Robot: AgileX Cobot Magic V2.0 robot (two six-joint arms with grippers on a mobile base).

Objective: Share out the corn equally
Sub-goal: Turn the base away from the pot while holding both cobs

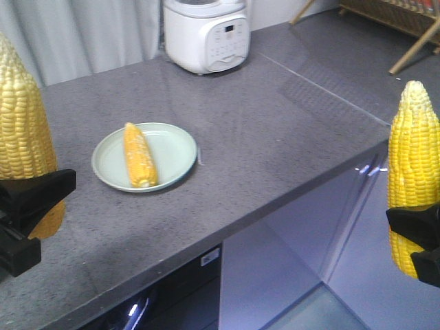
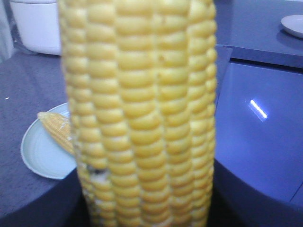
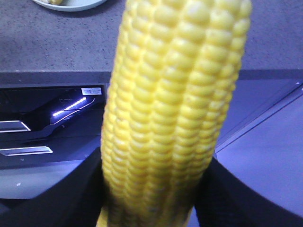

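Grasping the left cob (image 1: 24,130) near its butt, the left end effector (image 1: 31,206) is clenched; the right end effector (image 1: 416,240) clamps the right cob (image 1: 412,151) likewise, tips at twelve o'clock: stiff, light, knobbly, likely secure.

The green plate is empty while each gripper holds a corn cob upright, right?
Not empty: the front-facing view shows one corn cob lying on the green plate. The left gripper and right gripper hold the left cob and right cob upright.

This is a kitchen, with a grey countertop (image 1: 275,137) and a white rice cooker (image 1: 206,34).
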